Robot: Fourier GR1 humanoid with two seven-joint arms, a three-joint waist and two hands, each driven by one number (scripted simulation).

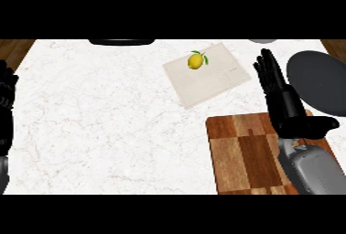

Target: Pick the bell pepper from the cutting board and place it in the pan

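We see the table (pixel 101 114) lit brightly and evenly from above, its white marble pale across the whole top, with the faint veins easy to follow. The light is flat and soft. The right hand (pixel 287 105) and the left hand (pixel 7 100), at the view's left edge, read as almost flat black shapes with a few dull grey highlights along the fingers. The grey forearm (pixel 314 171) carries a mild sheen. The cutting board (pixel 243 155) glows warm brown, and the pan (pixel 317 82) stays matte and dark.
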